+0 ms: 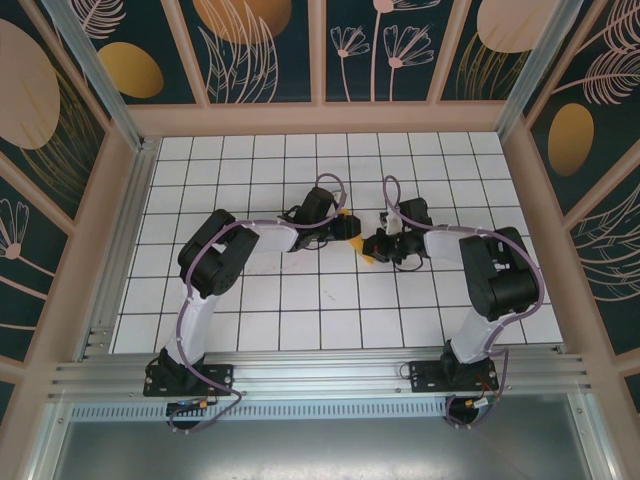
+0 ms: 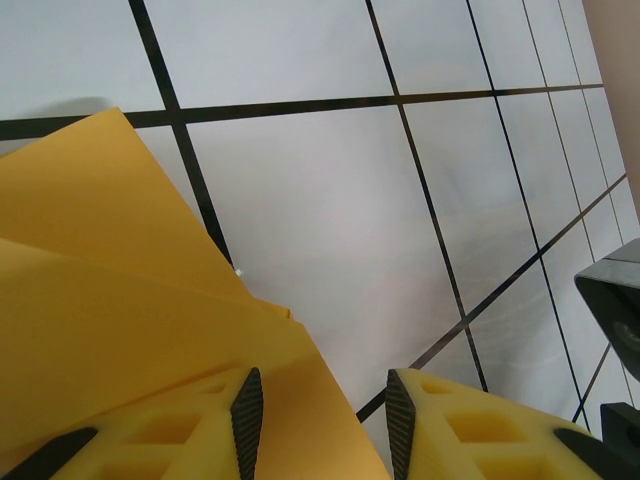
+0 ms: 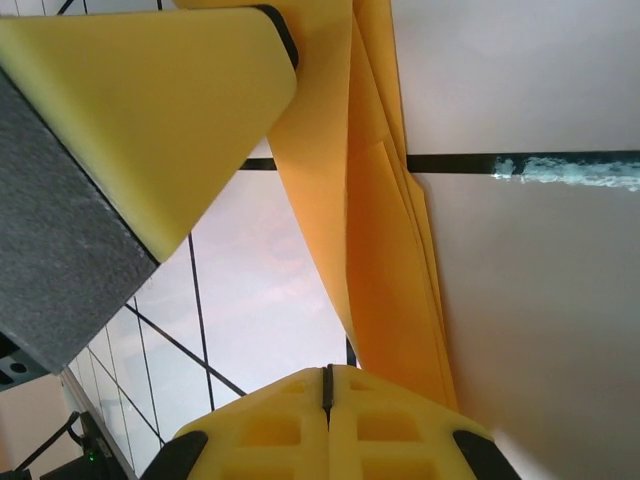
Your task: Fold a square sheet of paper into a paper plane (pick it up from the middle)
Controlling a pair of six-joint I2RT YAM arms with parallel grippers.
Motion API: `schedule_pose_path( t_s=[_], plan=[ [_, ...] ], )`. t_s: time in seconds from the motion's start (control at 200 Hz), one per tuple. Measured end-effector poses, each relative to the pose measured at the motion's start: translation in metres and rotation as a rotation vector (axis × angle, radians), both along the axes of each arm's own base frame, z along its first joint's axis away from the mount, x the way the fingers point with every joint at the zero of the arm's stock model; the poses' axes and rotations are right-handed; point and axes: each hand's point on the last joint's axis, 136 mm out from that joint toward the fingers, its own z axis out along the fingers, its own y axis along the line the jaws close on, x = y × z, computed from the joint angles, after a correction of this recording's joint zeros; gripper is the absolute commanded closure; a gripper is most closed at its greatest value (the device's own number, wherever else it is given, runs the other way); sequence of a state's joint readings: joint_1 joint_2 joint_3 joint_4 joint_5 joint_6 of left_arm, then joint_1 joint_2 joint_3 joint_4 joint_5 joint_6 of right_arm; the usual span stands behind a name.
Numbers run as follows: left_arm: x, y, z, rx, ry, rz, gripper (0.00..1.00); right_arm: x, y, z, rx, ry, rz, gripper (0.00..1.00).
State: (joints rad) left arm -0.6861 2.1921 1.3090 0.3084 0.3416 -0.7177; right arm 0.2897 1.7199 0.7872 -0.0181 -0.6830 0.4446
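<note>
Inside dark flower-painted wall panels, on the white black-gridded table, the folded orange paper sheet lies at the centre, under the left gripper, whose fingers stand apart, and reaching the fully closed right gripper.

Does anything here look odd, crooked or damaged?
Slightly: the orange paper is folded, but its layers fan apart and their edges do not line up. I see no tear, and nothing else stands out.
</note>
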Motion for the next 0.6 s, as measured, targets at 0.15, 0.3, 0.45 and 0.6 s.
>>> schedule_pose_path(
  t_s=[0.15,0.3,0.45,0.6],
  plan=[
    [0.0,0.0,0.0,0.001,0.001,-0.001,0.59,-0.003,-0.005,-0.006,-0.034,0.007,0.001,0.98],
    [0.0,0.0,0.0,0.001,0.001,-0.001,0.59,-0.002,-0.01,-0.014,-0.077,0.014,-0.012,0.98],
    [0.0,0.0,0.0,0.002,0.0,-0.001,0.59,-0.001,-0.012,-0.019,-0.094,0.015,-0.008,0.98],
    [0.0,0.0,-0.001,0.003,-0.001,-0.002,0.59,-0.001,-0.012,-0.02,-0.097,0.014,-0.007,0.99]
  ],
)
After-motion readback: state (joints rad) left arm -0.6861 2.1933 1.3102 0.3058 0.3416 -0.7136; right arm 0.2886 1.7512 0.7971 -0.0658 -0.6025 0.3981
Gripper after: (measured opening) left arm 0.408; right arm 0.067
